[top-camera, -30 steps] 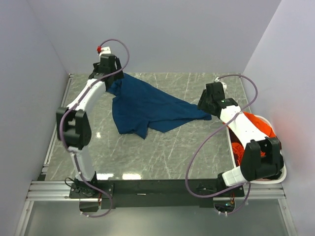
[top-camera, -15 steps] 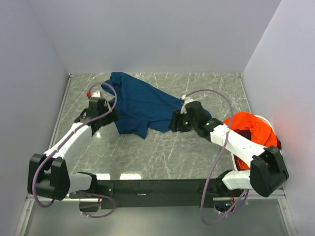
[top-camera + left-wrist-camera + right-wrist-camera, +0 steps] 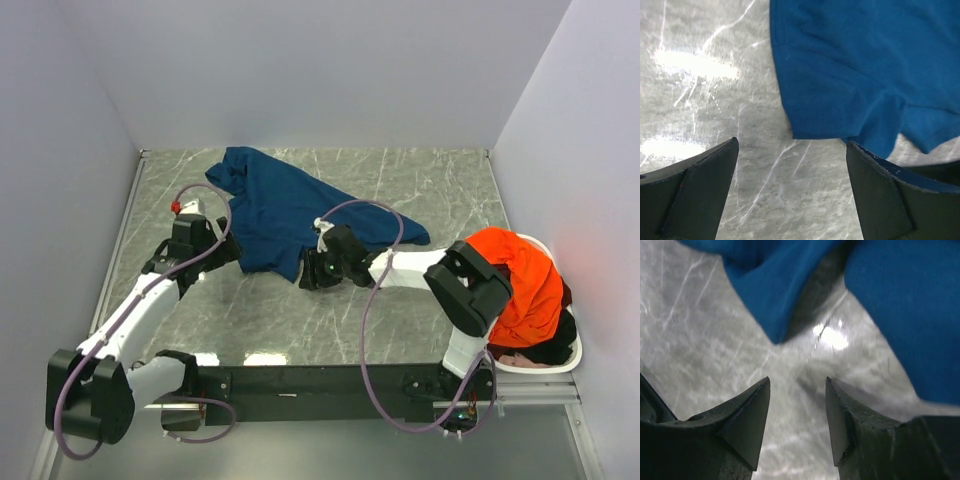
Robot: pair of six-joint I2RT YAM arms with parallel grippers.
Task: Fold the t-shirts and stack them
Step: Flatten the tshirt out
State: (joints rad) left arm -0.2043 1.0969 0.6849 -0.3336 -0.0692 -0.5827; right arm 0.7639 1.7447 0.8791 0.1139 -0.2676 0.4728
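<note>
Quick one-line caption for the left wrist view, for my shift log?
Left gripper, open, low over the marble table, facing the edge of the blue t-shirt.

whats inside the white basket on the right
An orange t-shirt is heaped over the basket, with dark cloth showing beneath it at the near end. The orange t-shirt covers the rest, so anything deeper inside cannot be seen.

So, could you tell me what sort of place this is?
Probably a robot lab test cell, not a home: plain pale walls box in a marble-look table, two arms are bolted to a rail at its near edge, and a white basket holds shirts.
</note>
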